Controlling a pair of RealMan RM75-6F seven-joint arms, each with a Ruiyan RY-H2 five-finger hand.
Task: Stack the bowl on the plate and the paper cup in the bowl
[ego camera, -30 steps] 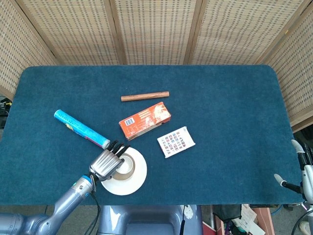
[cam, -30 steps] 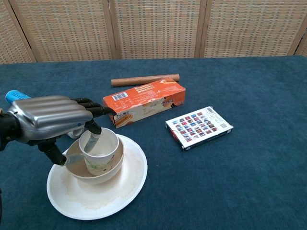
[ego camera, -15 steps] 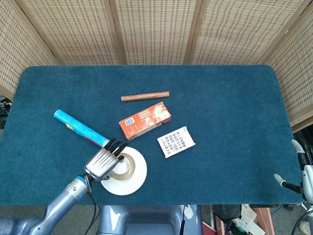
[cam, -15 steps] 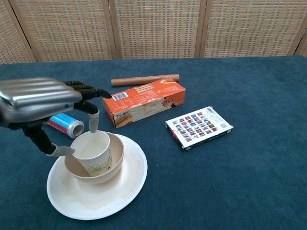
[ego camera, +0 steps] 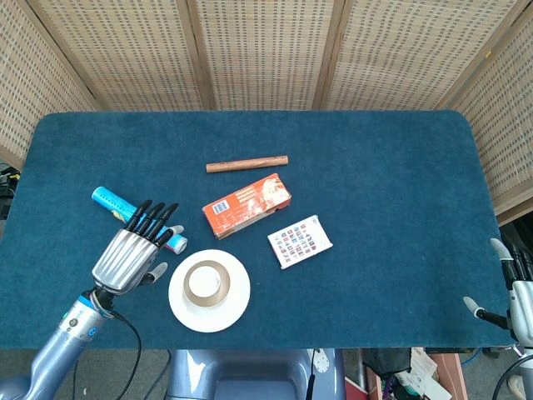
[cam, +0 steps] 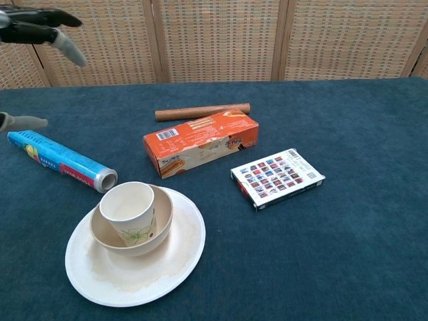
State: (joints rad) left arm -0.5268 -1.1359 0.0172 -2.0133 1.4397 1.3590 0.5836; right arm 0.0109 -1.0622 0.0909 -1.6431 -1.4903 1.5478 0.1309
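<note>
The paper cup [cam: 128, 211] stood in the bowl [cam: 158, 225] on the plate [cam: 175, 260] — light and crushable, best held gently round its wall. The left hand [ego camera: 133, 251] hovered empty, fingers spread; the right hand [ego camera: 510, 287] — barely visible, apparently empty and spread.

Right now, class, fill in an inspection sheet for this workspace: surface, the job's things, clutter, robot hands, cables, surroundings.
Surface: blue cloth table, flat.
Job's things: paper cup stands upright in the bowl; bowl sits on the plate.
Clutter: blue foil roll left of the plate; orange box; brown stick behind the box; patterned card pack to the right.
Robot hands: left robot hand open, raised over the roll, holding nothing; right robot hand at the table's right edge, fingers apart, holding nothing.
Cables: black cable by the left arm.
Surroundings: woven screen behind the table.
</note>
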